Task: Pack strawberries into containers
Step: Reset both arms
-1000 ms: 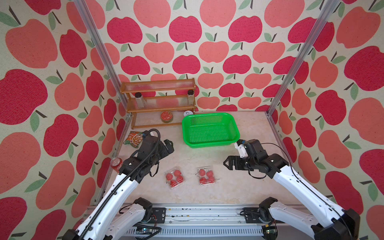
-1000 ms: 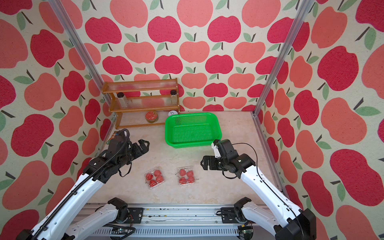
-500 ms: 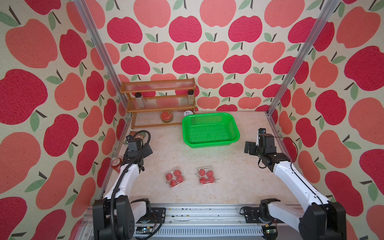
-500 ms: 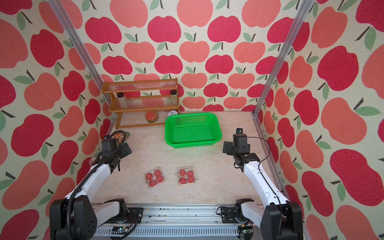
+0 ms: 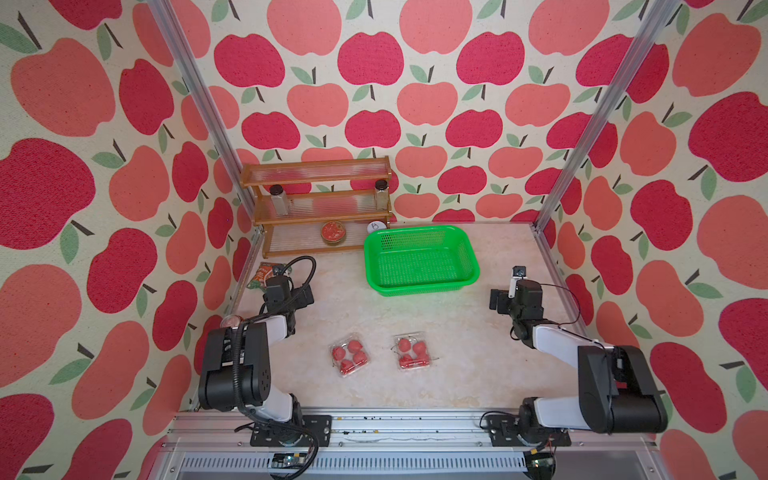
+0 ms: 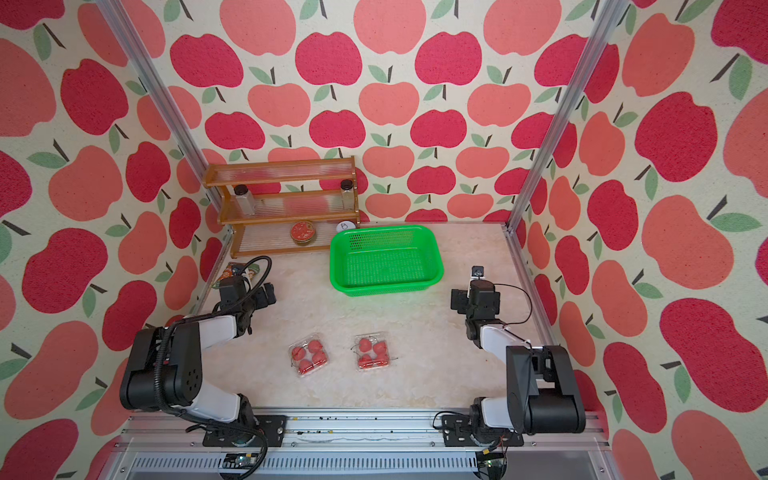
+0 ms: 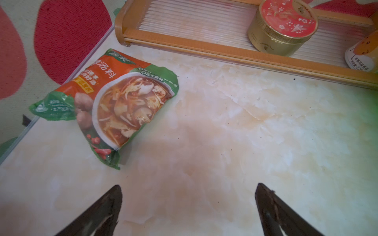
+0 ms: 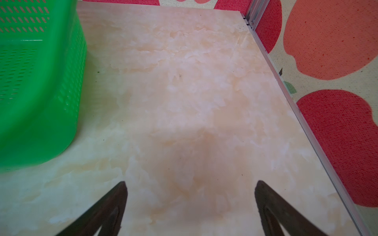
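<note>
Top view — clear plastic clamshell containers (image 5: pixel 358 368) of glossy red strawberries (image 5: pixel 354 345), between left gripper (image 7: pixel 188 186) and right gripper (image 8: pixel 190 182) — both spread, empty.

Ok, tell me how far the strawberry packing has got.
Done: both small clear plastic clamshell containers hold four glossy red strawberries each; the green perforated plastic basket is empty. In hand: nothing, left gripper and right gripper are open, clear of them. Left: nothing visible.

both top views: high overhead from the front, steeply down, whole tabletop (image 5: pixel 415 316), green basket (image 5: pixel 419 262) above centre. left wrist: low, close, facing soup packet (image 7: pixel 114 106), wooden rack (image 7: pixel 204 48). right wrist: close beside that basket (image 8: pixel 41 92).
</note>
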### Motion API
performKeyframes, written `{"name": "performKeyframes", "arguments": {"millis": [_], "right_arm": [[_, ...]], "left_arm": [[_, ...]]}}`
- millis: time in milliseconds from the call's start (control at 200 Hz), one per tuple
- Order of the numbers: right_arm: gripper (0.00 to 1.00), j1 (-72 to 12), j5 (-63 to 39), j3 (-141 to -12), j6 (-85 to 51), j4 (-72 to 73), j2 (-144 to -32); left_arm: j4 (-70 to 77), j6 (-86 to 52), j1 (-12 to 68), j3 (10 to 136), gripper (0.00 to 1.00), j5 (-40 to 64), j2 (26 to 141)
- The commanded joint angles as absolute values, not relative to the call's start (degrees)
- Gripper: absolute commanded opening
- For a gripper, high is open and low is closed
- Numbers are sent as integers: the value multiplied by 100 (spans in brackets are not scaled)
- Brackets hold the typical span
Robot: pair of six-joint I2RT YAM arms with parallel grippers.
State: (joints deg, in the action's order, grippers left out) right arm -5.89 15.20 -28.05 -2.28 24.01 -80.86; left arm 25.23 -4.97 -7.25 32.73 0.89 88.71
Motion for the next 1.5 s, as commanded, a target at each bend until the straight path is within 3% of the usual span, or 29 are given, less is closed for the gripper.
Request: {"name": "performKeyframes", "arguments": {"millis": [0, 230, 305, 390, 485, 580, 640, 750, 1496], "right_arm": [[99, -497, 1327, -2955, 24, 3133, -8328], [99, -243, 609, -2411, 93, 4474, -8693], [99, -222, 678, -1983, 76, 5910, -9114], [99, -228, 709, -2249, 35, 4820, -8774], [99, -232, 668, -2133, 101, 5297, -8923], [99, -244, 711, -2189, 84, 5044, -8831], [99, -285, 719, -2171, 147, 5151, -8882], [99, -312, 735, -2216, 182, 5029, -8852], [99, -391, 830, -2234, 246, 5001, -8871]], "left_arm": [[2821, -143, -703, 3446, 99, 497, 9016], [3100, -165, -748, 3232, 99, 604, 8916], [3207, -176, -773, 3160, 99, 658, 8879], [3302, -176, -773, 3104, 99, 654, 8867], [3578, -167, -734, 2895, 99, 533, 8819], [5741, -161, -586, 1999, 99, -55, 9174], [4828, -419, -603, 2168, 99, -362, 8840], [4606, -239, -440, 2378, 99, -498, 8951], [4716, -176, -448, 2364, 99, -370, 8996]]}}
